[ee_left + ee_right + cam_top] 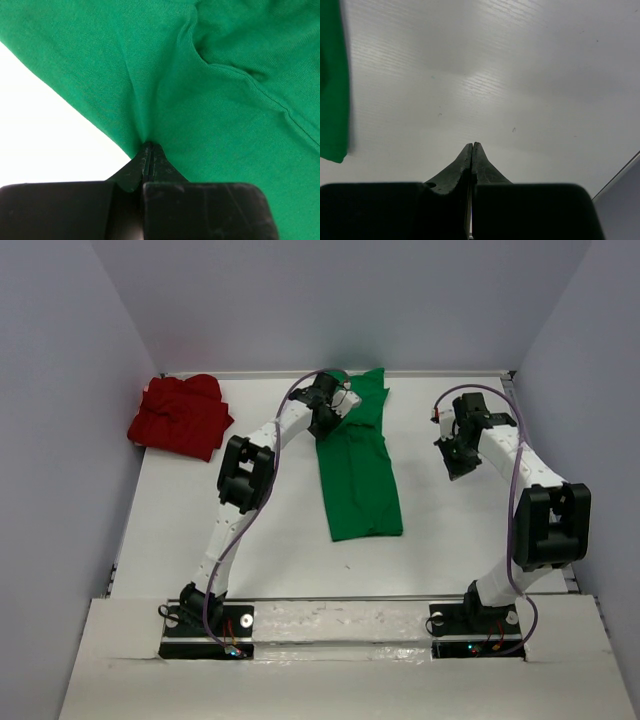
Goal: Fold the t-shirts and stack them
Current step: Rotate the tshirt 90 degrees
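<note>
The green t-shirt (358, 465) lies in a long folded strip from the table's back edge toward the middle. My left gripper (330, 412) is shut on its left edge near the far end; in the left wrist view the green cloth (210, 85) puckers into the closed tips (149, 146). The red t-shirt (182, 416) lies crumpled at the back left corner, apart from both grippers. My right gripper (457, 462) is shut and empty above bare table to the right of the green shirt; its closed tips (472, 146) show over the white surface, with a green edge (332, 90) at far left.
The white table (250, 540) is walled by grey panels at the back and sides. Its right edge (620, 172) shows near my right gripper. The arm bases stand on a strip at the near edge.
</note>
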Motion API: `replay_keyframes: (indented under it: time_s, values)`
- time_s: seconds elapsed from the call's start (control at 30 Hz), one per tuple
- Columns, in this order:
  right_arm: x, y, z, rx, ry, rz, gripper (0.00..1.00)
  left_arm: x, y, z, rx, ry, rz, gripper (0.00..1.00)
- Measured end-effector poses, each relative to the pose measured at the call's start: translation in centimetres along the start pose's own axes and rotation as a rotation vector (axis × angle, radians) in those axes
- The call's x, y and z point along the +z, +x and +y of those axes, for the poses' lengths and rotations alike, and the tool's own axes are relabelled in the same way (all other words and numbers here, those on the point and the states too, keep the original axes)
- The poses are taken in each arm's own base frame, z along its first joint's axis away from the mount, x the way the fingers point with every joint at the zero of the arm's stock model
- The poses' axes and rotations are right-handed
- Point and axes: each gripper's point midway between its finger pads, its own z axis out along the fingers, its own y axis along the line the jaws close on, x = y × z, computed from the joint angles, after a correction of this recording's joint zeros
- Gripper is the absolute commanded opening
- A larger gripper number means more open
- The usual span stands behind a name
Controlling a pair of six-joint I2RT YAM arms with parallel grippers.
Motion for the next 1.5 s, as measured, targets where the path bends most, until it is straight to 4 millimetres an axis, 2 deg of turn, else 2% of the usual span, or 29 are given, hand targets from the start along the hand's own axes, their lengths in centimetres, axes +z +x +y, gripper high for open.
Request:
replay_keyframes:
  time_s: [0.27,0.33,0.37,0.43,0.47,0.5,0.57,0.6,0.67,0.7,0.83,0.93,1.07,1.1,1.13,1.17,1.23,1.33,1.4,1.5]
  values:
    - [-0.1,-0.4,0.6,-0.001,-0.035,-0.013,0.00,-0.1,0.1,0.3,-0.004,-0.005,0.004,0.00]
    - [-0.3,-0.7,0.7,-0.002,-0.047,-0.020,0.00,-0.2,0.2,0.2,-0.008,-0.005,0.005,0.11]
    - [-0.5,-0.8,0.9,-0.005,-0.058,-0.023,0.11,-0.3,0.2,0.2,-0.012,-0.006,0.006,0.21]
    - [-0.9,-1.0,1.3,-0.012,-0.082,-0.030,0.25,-1.0,0.8,-0.2,-0.026,0.004,0.025,0.22]
    - [-1.0,-1.1,1.4,-0.013,-0.094,-0.032,0.30,-1.6,1.0,-0.4,-0.031,0.013,0.030,0.26]
    - [-1.2,-1.2,1.6,-0.014,-0.104,-0.035,0.31,-2.1,1.0,-0.6,-0.035,0.020,0.031,0.29]
    - [-1.4,-1.4,2.1,-0.019,-0.134,-0.045,0.33,-3.9,1.2,-1.4,-0.051,0.051,0.027,0.36]
    - [-1.5,-1.3,2.4,-0.019,-0.149,-0.044,0.34,-4.9,1.2,-1.8,-0.058,0.069,0.024,0.43]
    - [-1.7,-1.3,2.9,-0.019,-0.177,-0.052,0.34,-6.9,0.5,-2.2,-0.063,0.084,-0.014,0.41]
    - [-1.9,-1.3,3.3,-0.019,-0.199,-0.058,0.34,-8.5,0.6,-2.6,-0.064,0.094,-0.033,0.39]
    - [-2.6,-0.9,5.4,-0.015,-0.311,-0.071,0.31,-14.5,1.8,-4.7,-0.049,0.142,-0.099,0.40]
    - [-2.7,-0.3,6.9,-0.006,-0.389,-0.062,0.31,-17.3,3.7,-6.3,-0.039,0.183,-0.130,0.42]
    - [-2.5,1.4,8.9,0.021,-0.494,-0.010,0.31,-18.2,8.2,-8.8,-0.049,0.254,-0.124,0.45]
    - [-2.4,1.8,9.3,0.027,-0.510,0.000,0.30,-18.5,9.5,-9.2,-0.068,0.270,-0.122,0.54]
    - [-2.3,2.1,9.7,0.036,-0.531,0.011,0.29,-18.9,10.7,-9.5,-0.094,0.281,-0.123,0.75]
    - [-2.2,2.5,10.1,0.043,-0.547,0.022,0.29,-19.1,11.4,-9.6,-0.118,0.286,-0.132,0.99]
    - [-2.0,3.3,10.8,0.060,-0.577,0.050,0.29,-20.2,12.4,-8.7,-0.201,0.277,-0.186,0.99]
    - [-2.0,3.5,11.7,0.074,-0.610,0.065,0.30,-21.7,13.3,-7.2,-0.316,0.237,-0.303,0.99]
    - [-1.9,3.4,12.1,0.087,-0.626,0.073,0.31,-22.5,13.9,-7.4,-0.369,0.228,-0.382,0.99]
    - [-1.6,3.4,12.7,0.117,-0.654,0.091,0.33,-23.1,14.5,-9.1,-0.454,0.265,-0.464,0.99]
